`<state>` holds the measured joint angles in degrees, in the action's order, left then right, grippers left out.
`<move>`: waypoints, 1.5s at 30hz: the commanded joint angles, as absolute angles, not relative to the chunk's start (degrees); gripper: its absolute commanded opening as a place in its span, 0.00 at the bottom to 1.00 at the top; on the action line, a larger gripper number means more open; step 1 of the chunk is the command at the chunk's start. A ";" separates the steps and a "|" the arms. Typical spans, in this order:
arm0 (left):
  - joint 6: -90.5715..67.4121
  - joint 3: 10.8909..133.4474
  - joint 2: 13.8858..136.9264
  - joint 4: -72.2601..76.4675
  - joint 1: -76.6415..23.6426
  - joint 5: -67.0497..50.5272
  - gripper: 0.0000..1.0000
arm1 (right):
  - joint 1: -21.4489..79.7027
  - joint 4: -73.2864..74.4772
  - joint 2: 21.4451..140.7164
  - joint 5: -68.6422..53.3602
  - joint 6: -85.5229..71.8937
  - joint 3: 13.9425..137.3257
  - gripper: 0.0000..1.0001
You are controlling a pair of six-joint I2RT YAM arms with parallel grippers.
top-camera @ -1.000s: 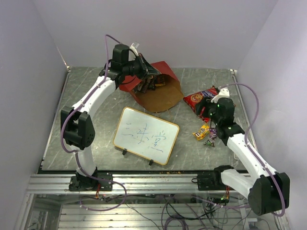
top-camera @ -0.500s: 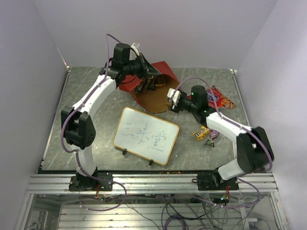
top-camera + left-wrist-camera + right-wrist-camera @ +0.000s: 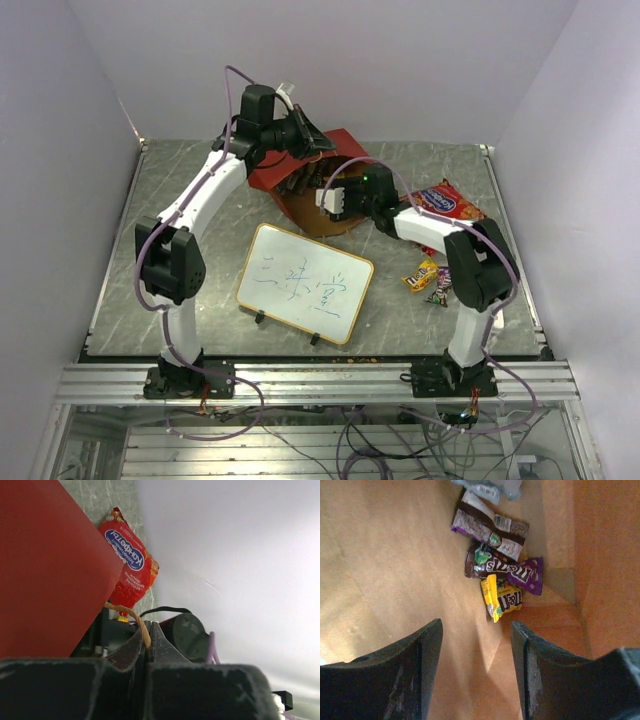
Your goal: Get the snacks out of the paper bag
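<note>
The paper bag (image 3: 345, 148) lies on its side at the back, brown inside (image 3: 335, 213) facing forward. My left gripper (image 3: 316, 142) is shut on its string handle (image 3: 136, 622), beside the red bag wall (image 3: 50, 570). My right gripper (image 3: 322, 191) is at the bag's mouth, open and holding nothing (image 3: 476, 625). Ahead of it, deep in the bag, lie snacks: a yellow packet (image 3: 503, 598), a brown-purple packet (image 3: 506, 570), a purple-brown packet (image 3: 487, 527) and a silver one (image 3: 487, 489). The red chip bag (image 3: 447, 201) (image 3: 128, 562) and small candy packets (image 3: 422, 274) lie on the table to the right.
A white gold-framed whiteboard (image 3: 305, 283) stands at the table's middle front, just before the bag's mouth. The grey table (image 3: 180, 230) is walled by pale panels at the back and both sides.
My right arm swung left from the candy packets on the table to the bag's mouth, its jaws a little narrower. The left gripper kept its hold on the handle.
</note>
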<state>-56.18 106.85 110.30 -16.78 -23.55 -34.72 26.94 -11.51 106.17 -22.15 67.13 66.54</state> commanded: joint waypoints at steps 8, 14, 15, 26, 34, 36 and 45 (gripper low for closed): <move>-55.96 111.46 112.15 -19.21 -25.20 -35.52 0.07 | 28.04 -13.89 123.59 -7.67 72.42 80.52 0.62; -55.40 111.62 112.37 -20.90 -26.02 -35.68 0.07 | 28.02 -15.55 130.06 -4.47 74.11 87.13 0.67; -55.36 111.67 112.48 -21.24 -26.24 -35.80 0.07 | 28.03 -15.86 131.16 -3.23 74.32 88.11 0.67; -55.26 113.76 114.35 -23.08 -26.96 -35.84 0.07 | 26.27 -17.61 138.58 -1.98 76.15 94.85 0.69; -56.02 115.10 115.67 -23.12 -27.64 -36.36 0.07 | 24.99 -17.84 140.76 -3.30 76.42 96.72 0.67; -55.95 115.70 115.91 -23.57 -27.64 -36.32 0.07 | 24.81 -17.78 141.11 -3.59 76.33 97.31 0.65; -56.36 116.14 116.09 -23.58 -27.69 -36.12 0.07 | 24.63 -16.73 141.49 -5.70 75.49 97.28 0.41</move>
<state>-55.96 113.65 115.31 -23.03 -27.16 -34.98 25.04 -17.89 140.31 -4.08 75.48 96.55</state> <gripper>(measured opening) 0.076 0.455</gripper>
